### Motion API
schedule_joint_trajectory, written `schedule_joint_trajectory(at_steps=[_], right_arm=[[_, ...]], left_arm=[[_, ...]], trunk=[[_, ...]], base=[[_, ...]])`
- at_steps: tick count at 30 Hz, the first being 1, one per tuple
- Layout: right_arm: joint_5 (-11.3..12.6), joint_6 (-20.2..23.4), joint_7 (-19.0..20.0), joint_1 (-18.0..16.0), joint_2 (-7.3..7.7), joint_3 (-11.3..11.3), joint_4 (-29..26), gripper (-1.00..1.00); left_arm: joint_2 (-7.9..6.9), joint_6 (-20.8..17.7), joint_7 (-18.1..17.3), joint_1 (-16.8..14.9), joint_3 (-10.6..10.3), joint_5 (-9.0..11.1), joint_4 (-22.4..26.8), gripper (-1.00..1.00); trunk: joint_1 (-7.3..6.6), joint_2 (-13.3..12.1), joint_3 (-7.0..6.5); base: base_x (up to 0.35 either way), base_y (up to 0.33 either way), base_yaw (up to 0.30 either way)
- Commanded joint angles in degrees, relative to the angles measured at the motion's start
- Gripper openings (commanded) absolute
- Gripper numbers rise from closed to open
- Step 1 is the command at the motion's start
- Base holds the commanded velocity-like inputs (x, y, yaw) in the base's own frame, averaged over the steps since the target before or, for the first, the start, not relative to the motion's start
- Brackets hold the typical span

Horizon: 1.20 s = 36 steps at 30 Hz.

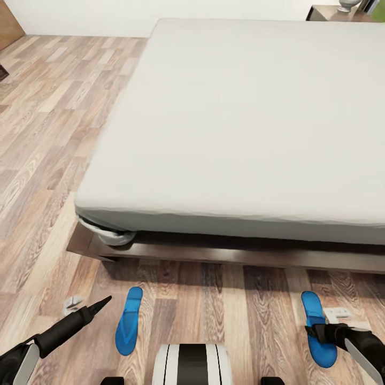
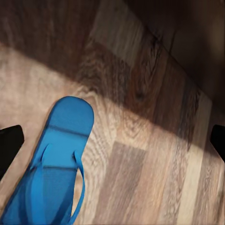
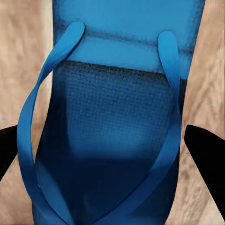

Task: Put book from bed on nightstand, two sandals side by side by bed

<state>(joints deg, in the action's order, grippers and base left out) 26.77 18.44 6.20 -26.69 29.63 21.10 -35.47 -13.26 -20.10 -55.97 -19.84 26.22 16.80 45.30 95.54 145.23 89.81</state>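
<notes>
Left fingers (image 2: 112, 140): spread wide, holding nothing; in the left wrist view a dark tip (image 2: 8, 145) sits at each side edge, with bare floor and part of a sandal between them.
Left arm: in the head view it reaches forward low over the floor, its tip (image 1: 99, 306) just beside the left sandal, apart from it.
Right fingers (image 3: 112, 150): parted, one dark tip (image 3: 206, 159) on each side of the right sandal; whether they touch its edges I cannot tell.
Right arm: in the head view its gripper (image 1: 321, 334) sits over the middle of the right sandal and hides part of it.
Left sandal (image 1: 129, 321): bright blue, flat on the floor, lengthwise towards the bed, near the bed's left corner; the wrist view shows its rounded end and straps (image 2: 58, 164).
Right sandal (image 1: 314, 327): bright blue, between the right gripper's fingers in front of the bed, well apart from the left one; the right wrist view looks straight down on its sole and straps (image 3: 112, 117).
Bed (image 1: 240, 123): off-white mattress on a dark brown frame (image 1: 214, 251), nothing lying on the part seen.
Floor (image 1: 48, 133): wood planks; the small pale thing near the left arm is part of that arm.
Nightstand (image 1: 326, 13): dark brown, at the far right corner of the bed, a grey object (image 1: 348, 5) on top.
</notes>
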Motion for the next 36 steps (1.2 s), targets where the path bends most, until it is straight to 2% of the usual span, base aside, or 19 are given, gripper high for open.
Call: schedule_joint_trajectory(at_steps=[1,36], right_arm=[[0.2,0.2,-0.1,0.0,0.08,0.2,-0.1,-1.0],[0.6,0.1,-0.2,0.0,0.08,-0.2,-0.2,-1.0]], left_arm=[[0.0,-0.6,-0.2,0.0,0.0,0.3,0.0,1.0],[0.16,-0.6,-0.6,0.0,0.0,0.4,0.0,1.0]], trunk=[[0.0,0.0,0.03],[0.0,0.0,0.03]], base=[[0.043,0.238,0.0],[0.002,0.274,0.0]])
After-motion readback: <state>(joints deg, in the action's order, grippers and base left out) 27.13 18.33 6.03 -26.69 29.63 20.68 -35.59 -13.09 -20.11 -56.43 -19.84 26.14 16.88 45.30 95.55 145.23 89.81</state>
